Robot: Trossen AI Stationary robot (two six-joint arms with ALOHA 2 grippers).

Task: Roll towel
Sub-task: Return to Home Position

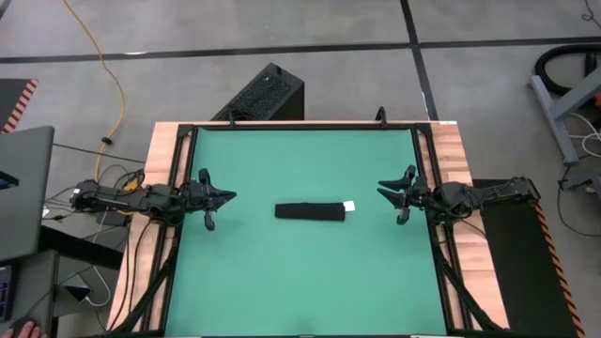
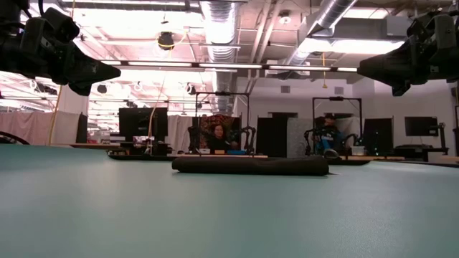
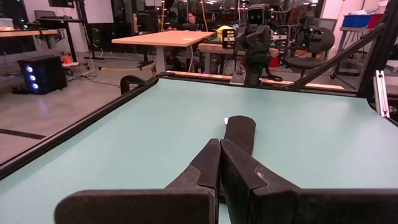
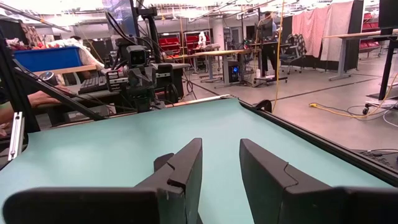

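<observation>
A rolled black towel lies at the middle of the green mat on the counter, its white tag at its right end. Left of the towel, well apart, the left pincer is pressed together. Right of the towel, the right pincer hangs spread.

The rolled towel is the only obstacle on the green mat, lying at its middle with bare mat all around, well apart from the left gripper and right gripper, which hang above the mat's side edges inside the black frame.
</observation>
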